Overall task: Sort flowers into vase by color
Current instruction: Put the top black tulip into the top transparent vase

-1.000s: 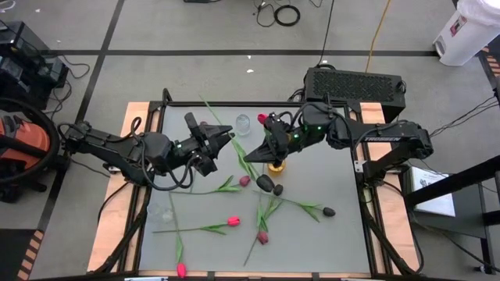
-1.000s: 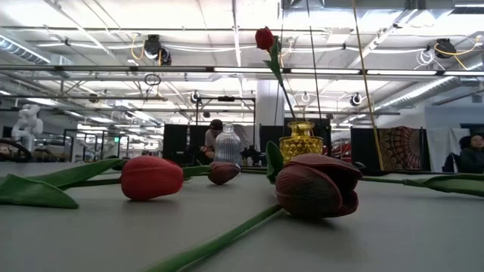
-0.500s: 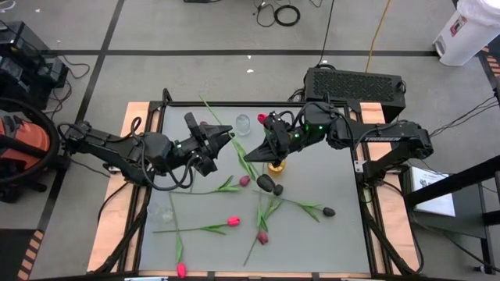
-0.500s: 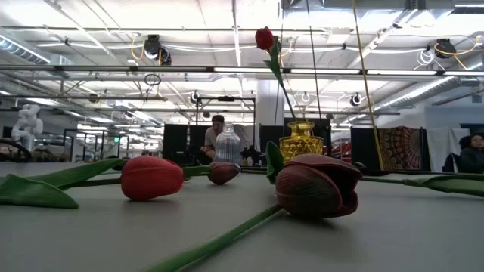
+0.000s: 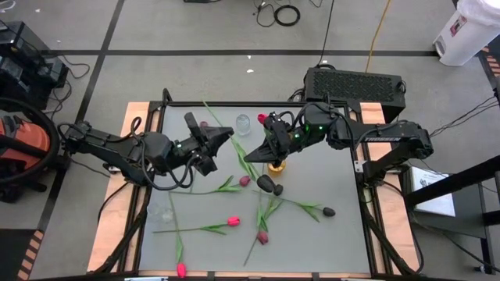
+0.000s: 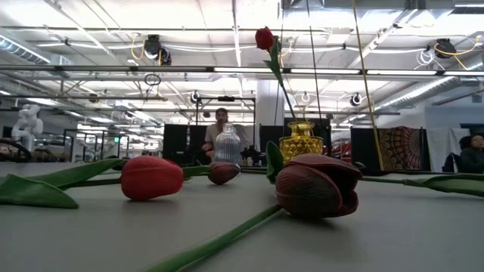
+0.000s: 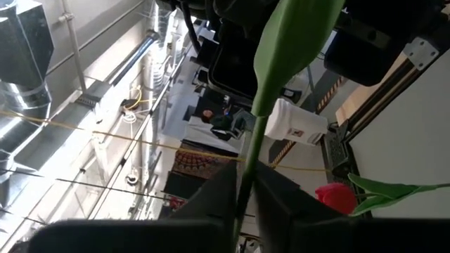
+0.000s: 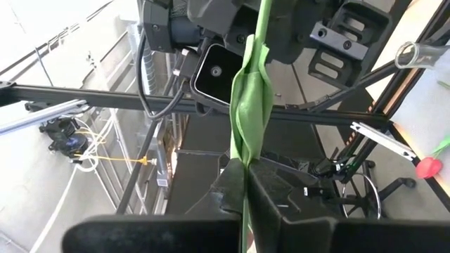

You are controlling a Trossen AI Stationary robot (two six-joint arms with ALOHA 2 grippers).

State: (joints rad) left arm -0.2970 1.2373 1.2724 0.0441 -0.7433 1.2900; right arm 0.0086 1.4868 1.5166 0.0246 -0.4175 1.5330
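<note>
One green tulip stem [image 5: 237, 145], raised over the tabletop [image 5: 328, 187] toward twelve o'clock, is being clenched by the left arm's fingers [image 7: 211, 204] and the right arm's fingers [image 8: 281, 193], apparently mid-handover, so one grasp is probably needing to be released before vase placement.

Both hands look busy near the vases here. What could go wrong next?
1. The left hand and right hand both appear to pinch the same green stem; moving apart could bend or snap it.
2. The clear vase and yellow vase stand close by, so a swing might topple one.
</note>
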